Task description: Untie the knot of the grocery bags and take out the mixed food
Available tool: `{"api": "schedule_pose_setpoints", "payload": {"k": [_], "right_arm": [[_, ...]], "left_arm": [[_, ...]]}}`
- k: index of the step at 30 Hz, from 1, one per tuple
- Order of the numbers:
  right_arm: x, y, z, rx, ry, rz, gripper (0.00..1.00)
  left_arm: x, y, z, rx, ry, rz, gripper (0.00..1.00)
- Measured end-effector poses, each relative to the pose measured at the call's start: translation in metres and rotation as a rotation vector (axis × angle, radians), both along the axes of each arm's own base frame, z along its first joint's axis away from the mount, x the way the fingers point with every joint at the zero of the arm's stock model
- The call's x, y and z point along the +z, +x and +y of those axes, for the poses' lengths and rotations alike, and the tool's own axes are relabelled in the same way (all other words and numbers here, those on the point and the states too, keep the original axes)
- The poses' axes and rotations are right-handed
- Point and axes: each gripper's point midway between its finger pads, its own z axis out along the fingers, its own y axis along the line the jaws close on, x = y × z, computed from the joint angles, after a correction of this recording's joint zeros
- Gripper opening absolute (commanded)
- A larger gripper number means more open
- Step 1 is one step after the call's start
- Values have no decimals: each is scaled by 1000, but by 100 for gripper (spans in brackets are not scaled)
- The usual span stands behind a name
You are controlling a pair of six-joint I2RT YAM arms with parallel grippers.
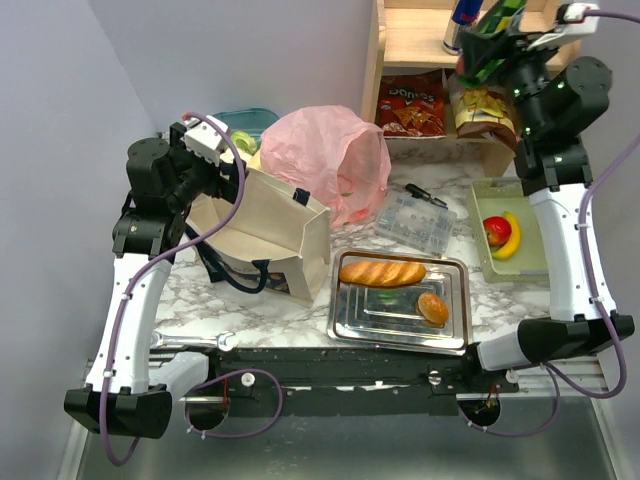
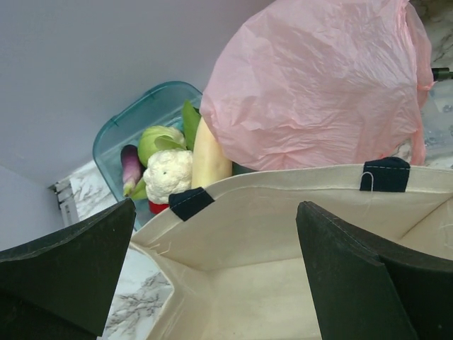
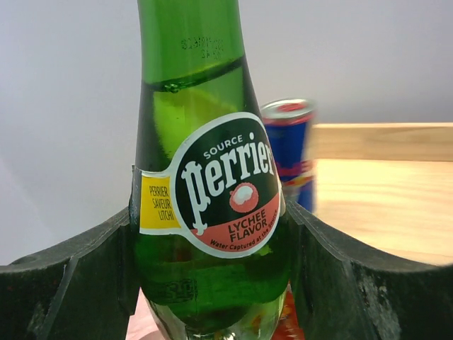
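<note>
The pink plastic bag (image 1: pixel 325 155) lies at the back centre with its mouth gaping to the right; no knot shows. The beige canvas tote (image 1: pixel 270 225) stands in front of it. My left gripper (image 1: pixel 232 165) is open over the tote's mouth (image 2: pixel 283 234), whose inside looks bare. My right gripper (image 1: pixel 492 42) is raised by the wooden shelf and is shut on the green Perrier bottle (image 3: pixel 212 212). The cauliflower (image 2: pixel 168 173), eggplant (image 2: pixel 131 166) and pale long vegetable (image 2: pixel 209 159) lie in a teal tub (image 2: pixel 117 138). The apple (image 1: pixel 496 230) and banana (image 1: pixel 512 238) lie in a green tray (image 1: pixel 530 262).
A steel tray (image 1: pixel 350 325) holds a baguette (image 1: pixel 382 271) and a bun (image 1: pixel 432 307). A clear plastic box (image 1: pixel 415 222) sits behind it. Red (image 1: pixel 412 105) and yellow (image 1: pixel 485 112) chip bags stand under the shelf (image 1: pixel 420 40). A Red Bull can (image 3: pixel 290 149) stands on the shelf.
</note>
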Motion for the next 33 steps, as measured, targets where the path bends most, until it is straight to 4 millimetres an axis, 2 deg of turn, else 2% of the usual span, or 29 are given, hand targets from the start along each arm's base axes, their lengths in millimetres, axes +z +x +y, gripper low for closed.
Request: {"api": "schedule_pose_setpoints", "payload": {"k": [4, 8, 12, 18, 23, 28, 33], "right_arm": [[20, 7, -53, -167, 10, -26, 1], [40, 28, -96, -308, 38, -66, 1], [36, 58, -123, -398, 56, -65, 1], [6, 109, -137, -460, 60, -17, 1], [-27, 140, -142, -491, 22, 27, 1], [-45, 159, -149, -534, -23, 41, 1], [-41, 161, -151, -548, -41, 15, 1]], "left_arm": [[-6, 4, -8, -24, -20, 31, 99], [-4, 4, -8, -24, -26, 28, 99], [0, 5, -8, -23, -29, 17, 98], [1, 5, -9, -23, -32, 13, 98], [4, 6, -9, -22, -34, 2, 98], [5, 7, -8, -21, -35, -6, 98], [7, 7, -8, -18, -37, -10, 98]]}}
